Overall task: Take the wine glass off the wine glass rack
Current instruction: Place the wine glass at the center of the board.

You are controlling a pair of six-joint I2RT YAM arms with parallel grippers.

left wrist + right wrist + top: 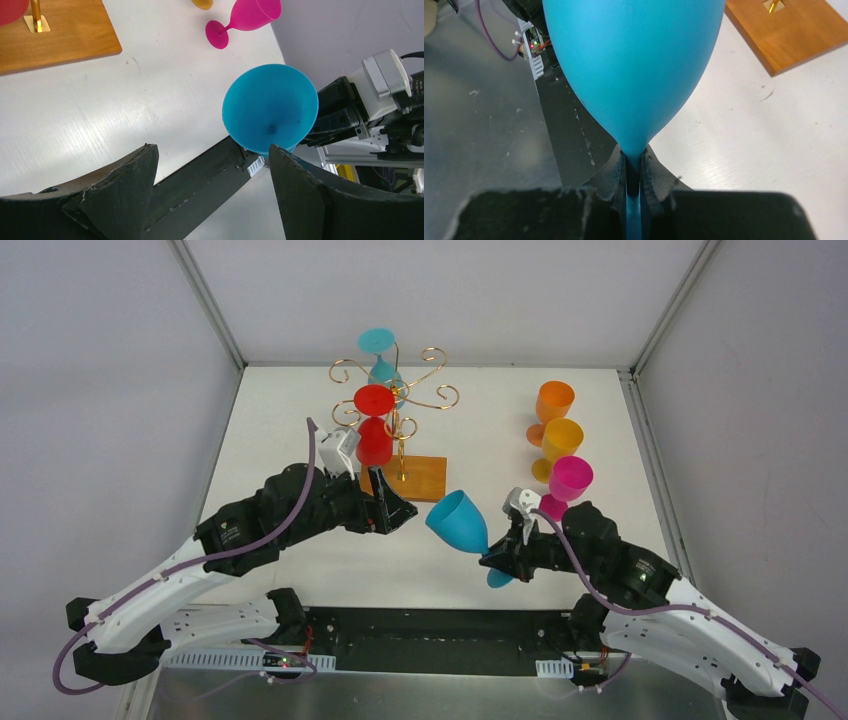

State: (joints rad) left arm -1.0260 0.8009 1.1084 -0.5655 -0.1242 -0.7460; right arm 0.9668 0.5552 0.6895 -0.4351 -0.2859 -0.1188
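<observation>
Top external view: the blue wine glass [460, 521] is off the wine glass rack [400, 400] and hangs tilted in the air above the near part of the white worktop [290, 440], between the two arms. Its open bowl points up and toward the left arm, and its foot points down toward the robot's base. The right end effector [497, 562] is clamped on the glass's thin stem. The right wrist view shows this closely, with both dark fingers [656, 175] pressed against the stem just under the bowl. The left end effector [400, 510] sits near the front corner of the rack's wooden base [425, 478], with its jaws spread wide and nothing between them. In the left wrist view the bowl's mouth faces that camera from just beyond the two parted fingers [125, 185], and does not touch them. The gold wire rack stands upright toward the back of the worktop. A red glass [374, 430] and a teal glass [379, 352] hang upside down from its curled arms. On the right side of the worktop, well apart from the rack, an orange, a yellow and a magenta glass [570, 480] stand in a line.
</observation>
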